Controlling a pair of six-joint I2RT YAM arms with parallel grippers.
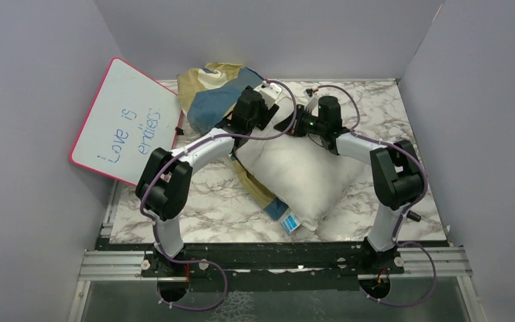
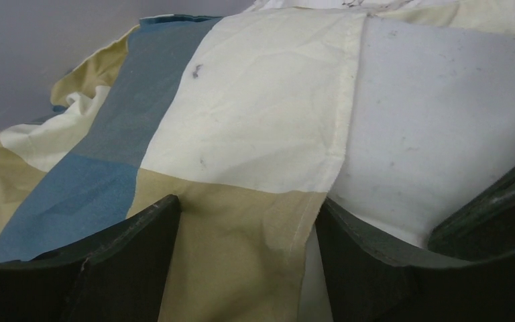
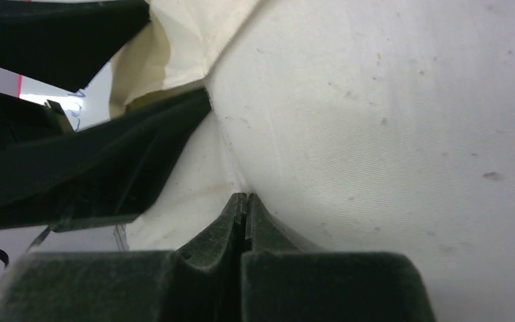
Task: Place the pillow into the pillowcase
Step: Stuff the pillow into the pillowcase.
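Note:
The white pillow (image 1: pixel 295 171) lies mid-table with its blue tag (image 1: pixel 290 223) at the near corner. The checked pillowcase (image 1: pixel 211 94) is bunched at the pillow's far left end, and a strip of it shows under the pillow (image 1: pixel 258 191). My left gripper (image 1: pixel 263 113) is at that far end. In the left wrist view it (image 2: pixel 245 225) is open, and the pillowcase's tan hem (image 2: pixel 241 261) lies between its jaws, beside the pillow (image 2: pixel 436 121). My right gripper (image 1: pixel 297 127) is shut, its tips (image 3: pixel 243 199) pinching a seam fold of the pillow (image 3: pixel 389 134).
A pink-rimmed whiteboard (image 1: pixel 124 121) with writing leans against the left wall. Grey walls close in the table at the left, back and right. A black rail (image 1: pixel 275 251) runs along the near edge by the arm bases.

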